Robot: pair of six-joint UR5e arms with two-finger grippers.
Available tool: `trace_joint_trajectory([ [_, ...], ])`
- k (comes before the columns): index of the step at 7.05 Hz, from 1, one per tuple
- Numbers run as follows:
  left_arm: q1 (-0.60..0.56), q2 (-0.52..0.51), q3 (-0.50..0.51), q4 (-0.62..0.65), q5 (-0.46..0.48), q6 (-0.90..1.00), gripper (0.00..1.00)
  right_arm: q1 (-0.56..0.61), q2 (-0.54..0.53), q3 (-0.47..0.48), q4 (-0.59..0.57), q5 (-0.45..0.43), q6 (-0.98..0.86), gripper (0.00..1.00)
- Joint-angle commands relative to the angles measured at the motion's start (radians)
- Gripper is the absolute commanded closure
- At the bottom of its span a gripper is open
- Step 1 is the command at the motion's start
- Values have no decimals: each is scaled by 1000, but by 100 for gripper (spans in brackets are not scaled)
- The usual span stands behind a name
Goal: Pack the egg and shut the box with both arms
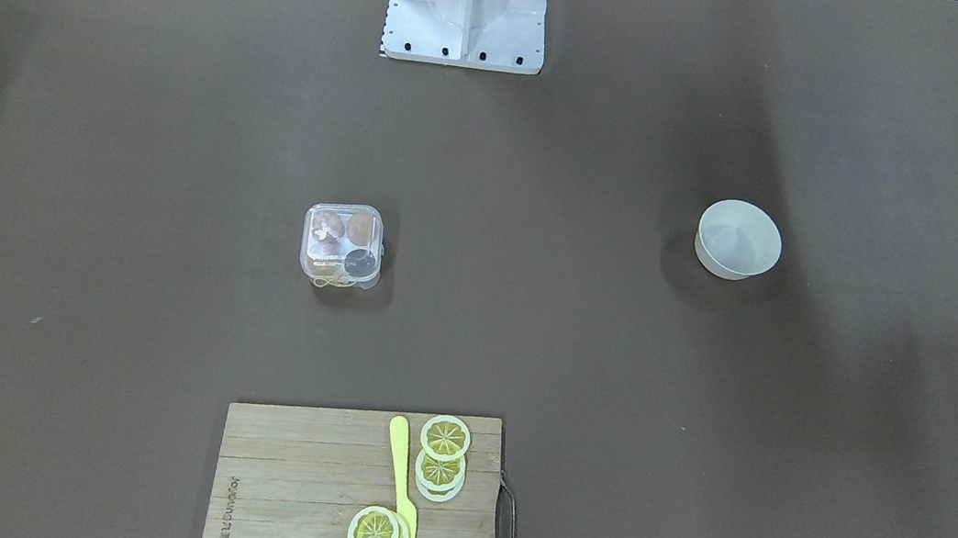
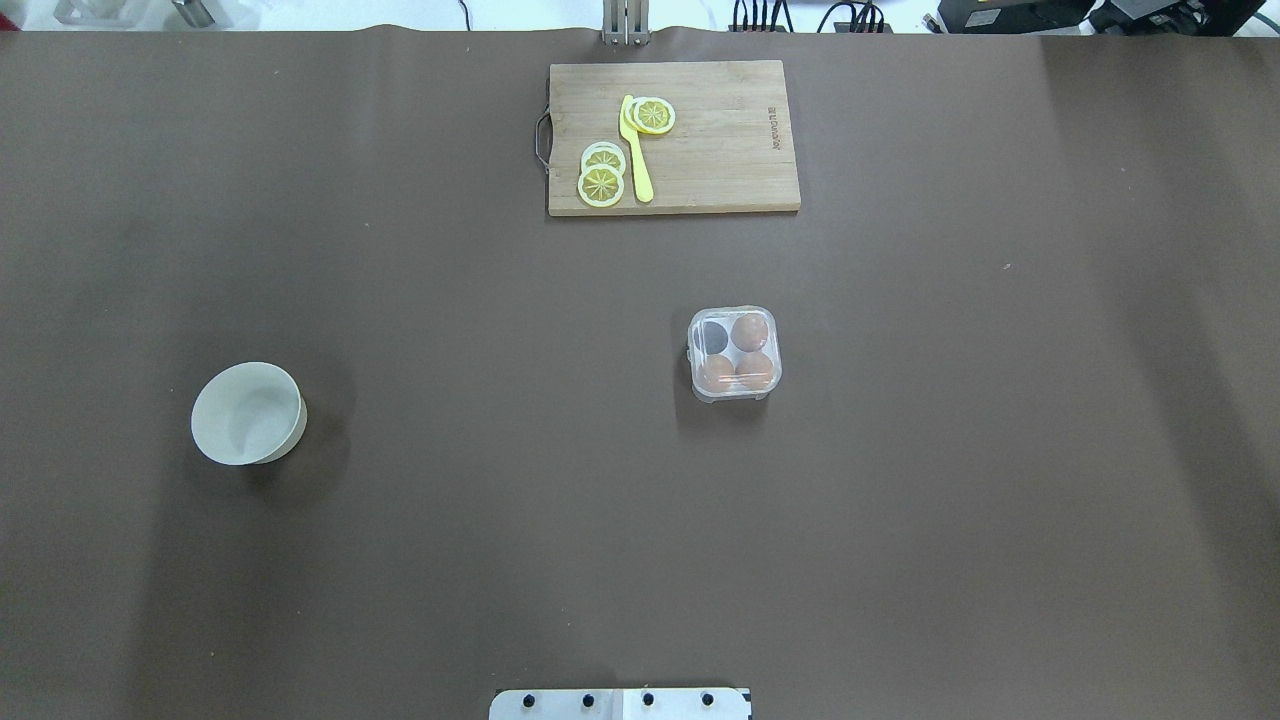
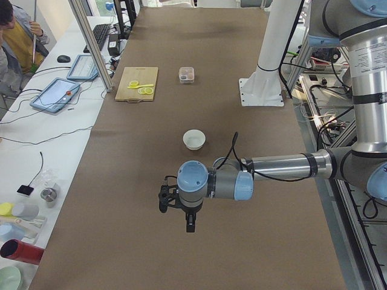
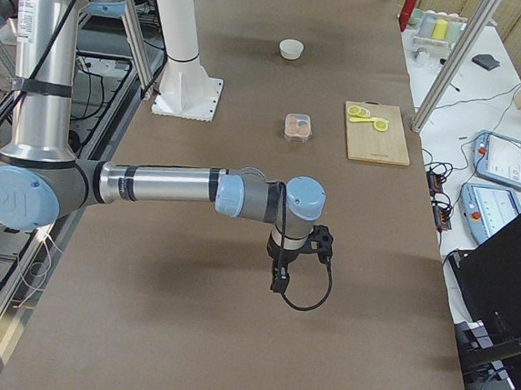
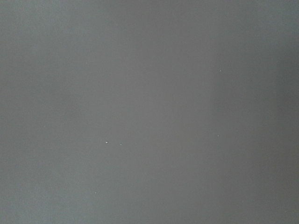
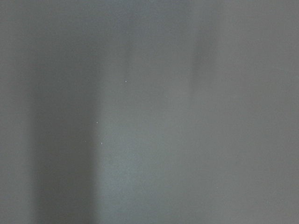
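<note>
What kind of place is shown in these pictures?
Probably a robotics lab: a robot arm over a covered table, a teach pendant on the side bench, a person at that bench.

Shows only one line of burnt-in brand lettering (image 1: pixel 230 509) along a short edge of the wooden cutting board (image 1: pixel 295 467), too blurred to read.

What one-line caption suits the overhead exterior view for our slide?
Clear egg box with three eggs sits mid-table; white bowl left, cutting board with lemon slices beyond.

Three eggs (image 2: pixel 750 331) in egg box (image 2: pixel 734 353) mid-counter (image 2: pixel 500 520), bowl (image 2: pixel 296 425) well to its left, cutting board (image 2: pixel 730 150) beyond, knife (image 2: pixel 636 160) between lemon slices (image 2: pixel 601 185)
</note>
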Motion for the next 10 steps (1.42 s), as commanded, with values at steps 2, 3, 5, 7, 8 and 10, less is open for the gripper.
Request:
trace_joint_trajectory([
  [2, -2, 9, -58, 0, 7, -2, 2, -2, 2, -1, 2, 6, 3, 0],
  [3, -3, 10, -61, 0, 7, 1, 2, -2, 4, 2, 2, 6, 2, 0],
  [5, -2, 9, -57, -2, 5, 1, 2, -2, 4, 5, 2, 5, 0, 0],
  [7, -2, 9, -52, 0, 7, 1, 2, -2, 2, 3, 2, 5, 0, 0],
  [8, -2, 9, -52, 0, 7, 1, 2, -2, 2, -1, 2, 3, 2, 0],
  [10, 0, 9, -46, 3, 7, 1, 2, -2, -3, -1, 2, 3, 2, 0],
])
